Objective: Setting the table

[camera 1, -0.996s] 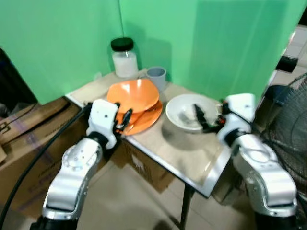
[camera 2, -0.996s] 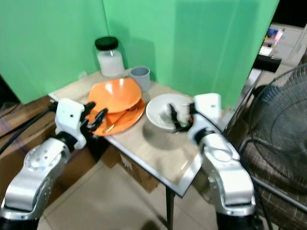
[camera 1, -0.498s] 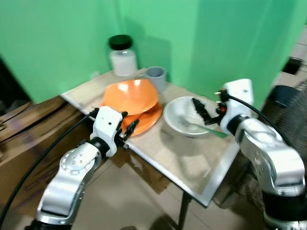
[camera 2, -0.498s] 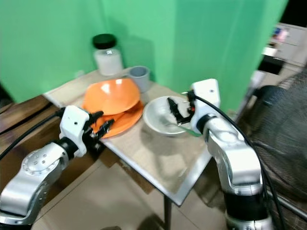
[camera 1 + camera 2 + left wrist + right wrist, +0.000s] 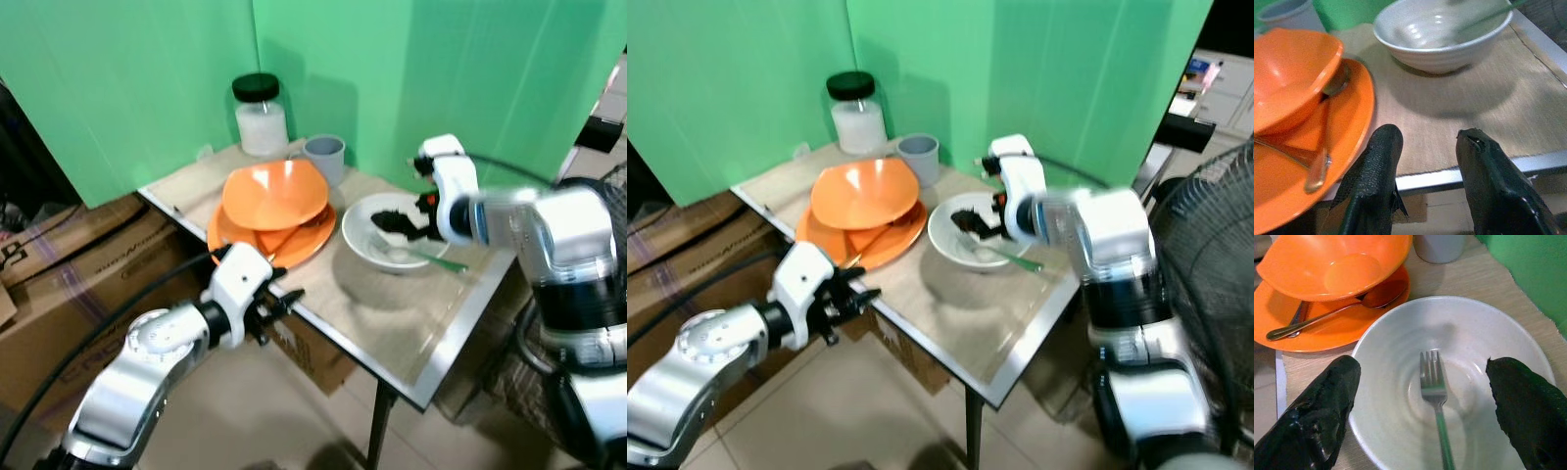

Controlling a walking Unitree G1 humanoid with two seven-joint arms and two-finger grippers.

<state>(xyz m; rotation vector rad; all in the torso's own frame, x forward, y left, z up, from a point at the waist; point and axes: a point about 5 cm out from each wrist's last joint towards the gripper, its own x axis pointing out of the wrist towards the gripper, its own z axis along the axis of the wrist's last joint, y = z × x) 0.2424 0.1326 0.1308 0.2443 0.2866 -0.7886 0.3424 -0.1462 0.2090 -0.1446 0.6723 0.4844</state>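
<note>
A white bowl (image 5: 355,235) sits at the table's right side with a green-handled fork (image 5: 1435,387) lying in it, tines down in the hollow. My right gripper (image 5: 397,223) hovers over this bowl, open, its fingers (image 5: 1317,416) wide apart on either side of the fork and touching nothing. An orange bowl (image 5: 274,191) rests on an orange plate (image 5: 230,245), and a metal spoon (image 5: 1327,316) lies on that plate. My left gripper (image 5: 279,304) is open and empty, just off the table's front edge, pointing across the top.
A grey cup (image 5: 323,157) and a white jar with a black lid (image 5: 261,117) stand at the table's back by the green backdrop. Bare tabletop (image 5: 392,313) spreads toward the near corner. Cardboard boxes (image 5: 59,284) sit to the left, a fan (image 5: 1215,225) to the right.
The green-handled fork now lies in the white bowl, and my right gripper has swung in over it. My left gripper dropped from the orange plate's rim to the table's front edge.
</note>
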